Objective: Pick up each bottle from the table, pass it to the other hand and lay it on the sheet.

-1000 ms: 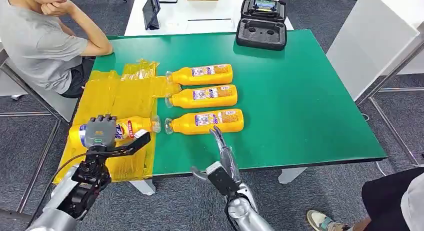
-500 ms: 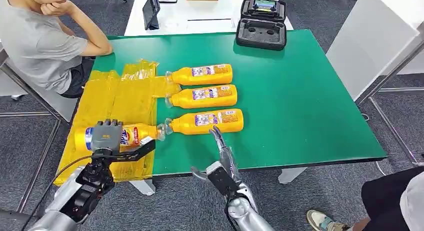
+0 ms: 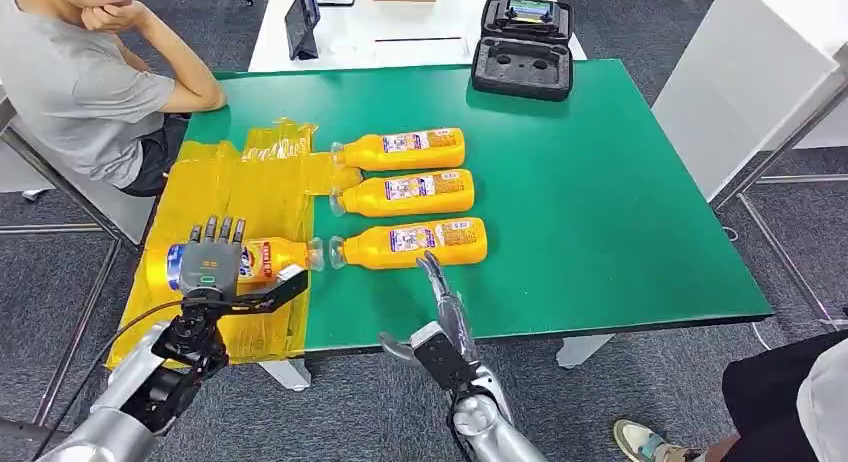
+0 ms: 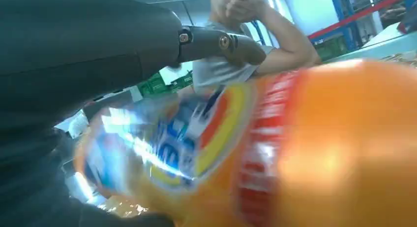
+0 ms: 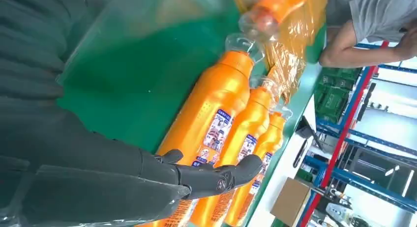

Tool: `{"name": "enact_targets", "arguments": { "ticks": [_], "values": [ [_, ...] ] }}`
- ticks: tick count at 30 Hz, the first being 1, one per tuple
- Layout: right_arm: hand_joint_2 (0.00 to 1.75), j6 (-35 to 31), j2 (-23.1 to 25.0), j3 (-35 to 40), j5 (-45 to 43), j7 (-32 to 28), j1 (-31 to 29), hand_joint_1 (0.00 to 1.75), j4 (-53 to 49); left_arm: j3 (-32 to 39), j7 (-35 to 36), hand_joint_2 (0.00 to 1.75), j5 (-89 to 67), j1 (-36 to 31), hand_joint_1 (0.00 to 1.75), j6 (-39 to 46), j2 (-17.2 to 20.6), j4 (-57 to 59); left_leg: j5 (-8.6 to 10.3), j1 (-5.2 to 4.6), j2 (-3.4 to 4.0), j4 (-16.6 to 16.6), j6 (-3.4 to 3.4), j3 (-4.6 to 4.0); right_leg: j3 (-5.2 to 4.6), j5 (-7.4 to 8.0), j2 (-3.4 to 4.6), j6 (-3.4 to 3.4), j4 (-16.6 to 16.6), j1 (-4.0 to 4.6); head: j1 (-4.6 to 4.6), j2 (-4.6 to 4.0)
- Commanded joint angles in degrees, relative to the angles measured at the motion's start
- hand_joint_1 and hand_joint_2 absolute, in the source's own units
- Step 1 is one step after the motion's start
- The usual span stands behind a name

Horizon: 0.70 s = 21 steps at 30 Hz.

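An orange bottle [image 3: 262, 259] with a blue and red label lies on the yellow sheet [image 3: 240, 187], cap toward the green table [image 3: 600, 202]. My left hand [image 3: 210, 264] is over its base end with fingers straightened and lifted off it; in the left wrist view a finger [image 4: 221, 42] stands clear above the bottle [image 4: 305, 148]. Three more orange bottles [image 3: 400, 149], [image 3: 405, 192], [image 3: 410, 243] lie side by side on the table. My right hand [image 3: 446, 312] is open and flat at the front edge, just short of the nearest bottle [image 5: 216, 114].
A person [image 3: 80, 82] sits at the table's back left corner with an elbow on it. An open black case [image 3: 523, 47] stands at the far edge. A white panel [image 3: 750, 92] leans at the right. A person's shoe [image 3: 640, 444] is on the floor at the front right.
My left hand shifted the bottle slightly on the sheet, then its fingers uncurled and straightened off the bottle. The right hand has stayed in place.
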Motion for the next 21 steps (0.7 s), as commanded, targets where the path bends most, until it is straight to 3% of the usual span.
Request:
{"name": "enact_targets", "arguments": {
  "ticks": [1,18,21],
  "values": [
    [1.75,0.4,-0.2,0.9,-0.3,0.1,-2.7,0.00,3.2,4.2,-4.6,1.75,-0.3,-3.3,0.00,1.4,-2.1,9.5,-0.06,0.00,0.02,0.0,-0.01,0.22,0.23,-0.06,-0.05,0.01,-0.1,0.01,0.00,0.00],
    [1.75,-0.2,-0.2,1.0,-0.2,0.3,-3.4,0.00,3.8,5.7,-5.6,1.75,-0.3,-3.5,0.00,1.0,-3.5,10.1,0.00,-0.01,-0.02,0.0,-0.01,0.06,0.07,-0.01,-0.05,0.00,0.0,0.00,0.00,0.00],
    [1.75,-0.3,-0.2,0.9,0.0,0.4,-3.3,0.00,3.8,4.4,-4.6,1.75,-0.3,-1.9,0.00,1.3,-3.1,6.6,-0.09,-0.02,-0.01,-0.1,-0.03,0.40,0.41,-0.11,-0.11,0.01,-0.1,-0.01,0.00,0.00]
  ]
}}
